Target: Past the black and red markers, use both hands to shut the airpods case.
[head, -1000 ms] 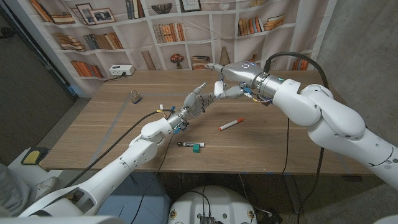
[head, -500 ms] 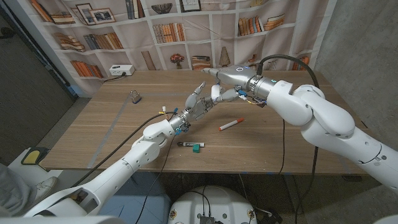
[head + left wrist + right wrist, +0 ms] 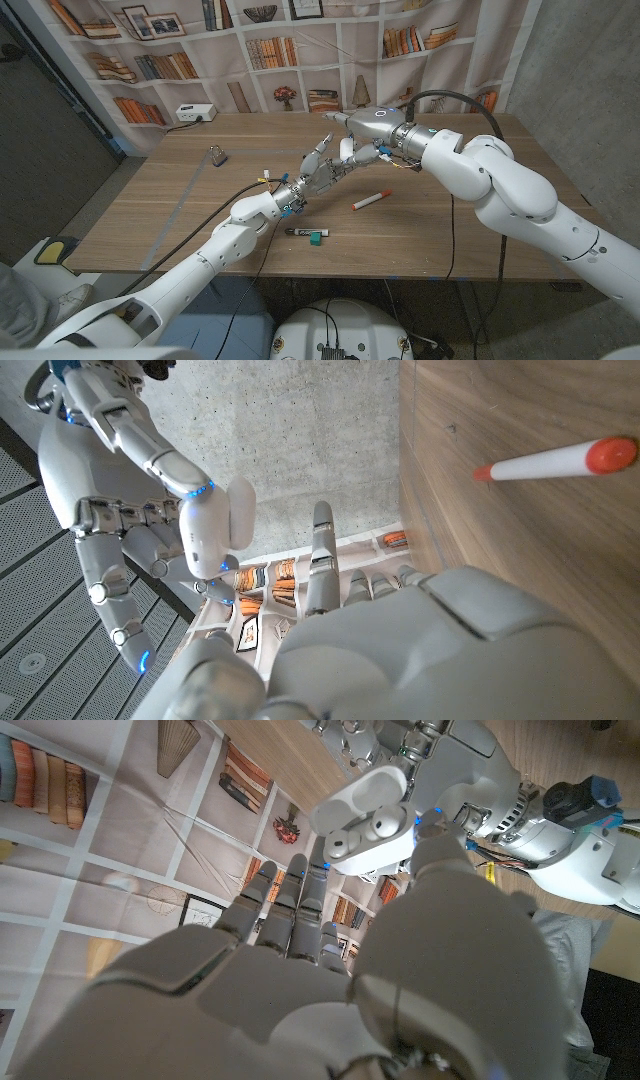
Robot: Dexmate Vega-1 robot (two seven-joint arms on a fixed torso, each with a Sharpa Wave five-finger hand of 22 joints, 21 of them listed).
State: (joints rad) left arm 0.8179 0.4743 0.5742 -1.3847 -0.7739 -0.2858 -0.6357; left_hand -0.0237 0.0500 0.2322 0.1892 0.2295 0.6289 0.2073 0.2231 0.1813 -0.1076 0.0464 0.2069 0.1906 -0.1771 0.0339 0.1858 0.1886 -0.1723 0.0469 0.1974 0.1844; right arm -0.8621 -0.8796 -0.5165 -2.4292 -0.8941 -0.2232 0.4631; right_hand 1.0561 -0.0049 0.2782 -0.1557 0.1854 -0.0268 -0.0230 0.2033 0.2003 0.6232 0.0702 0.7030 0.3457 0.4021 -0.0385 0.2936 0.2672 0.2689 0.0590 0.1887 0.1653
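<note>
Bookshelf backdrop (image 3: 150, 60) behind the wooden bench (image 3: 180, 200) on my feed. Both arms meet above the bench's middle, past the markers. My right hand (image 3: 362, 135) has the airpods case (image 3: 365, 825) against its thumb, lid open, earbuds visible in the right wrist view; whether the thumb actually clamps it, I can't tell. My left hand (image 3: 318, 168) is raised with fingers apart, fingertips right by the case, holding nothing that I can see. In the left wrist view the case (image 3: 222, 525) sits just beyond that hand's fingers. Red marker (image 3: 371, 200) lies on the bench below the hands; black marker (image 3: 308, 234) lies nearer the front edge. Small padlock (image 3: 217, 154) sits off left.
</note>
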